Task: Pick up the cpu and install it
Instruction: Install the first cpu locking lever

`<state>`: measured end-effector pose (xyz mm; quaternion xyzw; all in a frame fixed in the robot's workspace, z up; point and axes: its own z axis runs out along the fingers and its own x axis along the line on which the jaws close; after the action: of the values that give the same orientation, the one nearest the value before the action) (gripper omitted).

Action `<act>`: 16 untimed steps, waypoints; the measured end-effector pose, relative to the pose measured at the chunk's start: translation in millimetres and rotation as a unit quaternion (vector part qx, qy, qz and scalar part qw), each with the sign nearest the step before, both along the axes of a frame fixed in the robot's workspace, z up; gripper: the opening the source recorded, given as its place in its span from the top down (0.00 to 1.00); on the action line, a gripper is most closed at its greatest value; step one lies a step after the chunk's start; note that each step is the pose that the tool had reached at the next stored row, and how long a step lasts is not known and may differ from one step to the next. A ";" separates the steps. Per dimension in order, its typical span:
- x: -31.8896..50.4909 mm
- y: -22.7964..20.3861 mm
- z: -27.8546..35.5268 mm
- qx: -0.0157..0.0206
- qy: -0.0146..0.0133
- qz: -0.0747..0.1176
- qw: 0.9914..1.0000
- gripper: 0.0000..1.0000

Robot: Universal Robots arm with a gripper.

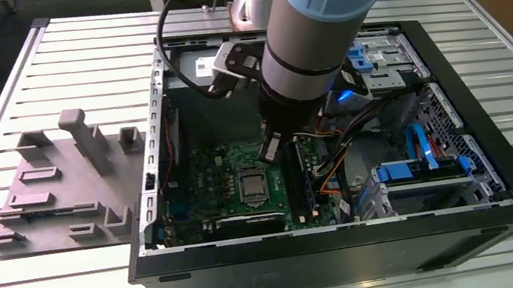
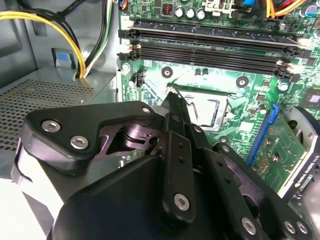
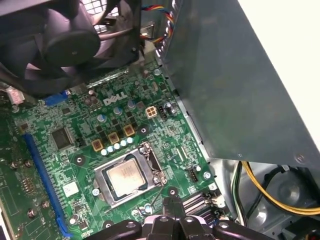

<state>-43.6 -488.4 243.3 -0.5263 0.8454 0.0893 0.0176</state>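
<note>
The cpu (image 3: 126, 176) is a small silvery square lying flat in its socket on the green motherboard (image 3: 75, 165), with a metal frame around it. In the exterior view the cpu (image 1: 253, 184) sits low in the middle of the board inside the open computer case (image 1: 350, 251). My gripper (image 1: 272, 149) hangs just above the board, a little toward the exterior view's right of the socket, apart from the chip. Its fingers (image 2: 172, 97) meet in one thin tip with nothing between them. In the first wrist view the gripper (image 3: 172, 202) shows beside the socket's edge.
Black memory slots (image 2: 210, 42) run beside the socket. A black fan (image 3: 60, 45) and the grey power supply box (image 3: 240, 85) stand close around the board. Yellow cables (image 2: 60, 30) and blue drive parts (image 1: 419, 167) fill the case. A grey parts fixture (image 1: 53, 185) stands on the slatted table.
</note>
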 end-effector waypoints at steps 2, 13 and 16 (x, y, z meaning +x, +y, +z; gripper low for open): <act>-0.3 -0.7 -0.2 0.000 0.000 0.009 1.000 0.89; -0.7 -3.3 -0.8 -0.002 -0.013 0.055 0.998 0.89; -0.7 -3.3 -0.9 -0.006 -0.013 0.076 0.997 0.89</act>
<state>-44.3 -491.7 242.4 -0.5901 0.8033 0.0782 0.0181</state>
